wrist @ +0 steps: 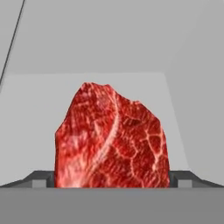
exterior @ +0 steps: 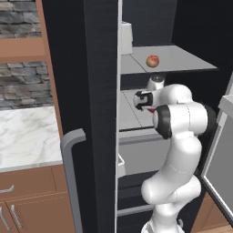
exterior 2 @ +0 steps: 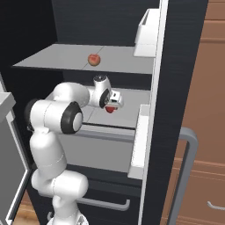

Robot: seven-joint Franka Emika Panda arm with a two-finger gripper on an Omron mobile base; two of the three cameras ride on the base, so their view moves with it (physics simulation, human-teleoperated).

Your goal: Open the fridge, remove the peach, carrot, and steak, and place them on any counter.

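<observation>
Red, marbled steak [wrist: 111,138] lies on a light-grey shelf [exterior 2: 132,115] inside the open fridge [exterior: 98,91], right in front of the hand [exterior 2: 112,105], held between its fingertips [wrist: 39,178], which press on both sides of it. The peach [exterior: 152,60] sits on the shelf above. The marble surface [exterior: 25,136] lies to the left.

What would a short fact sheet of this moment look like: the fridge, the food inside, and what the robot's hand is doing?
fridge: doors open, grey shelves visible
peach: on the upper shelf, untouched
steak: on the lower shelf, close in front of the end effector
end effector: closed on the steak, a fingertip against each side
counter: white marble, left of the fridge
</observation>
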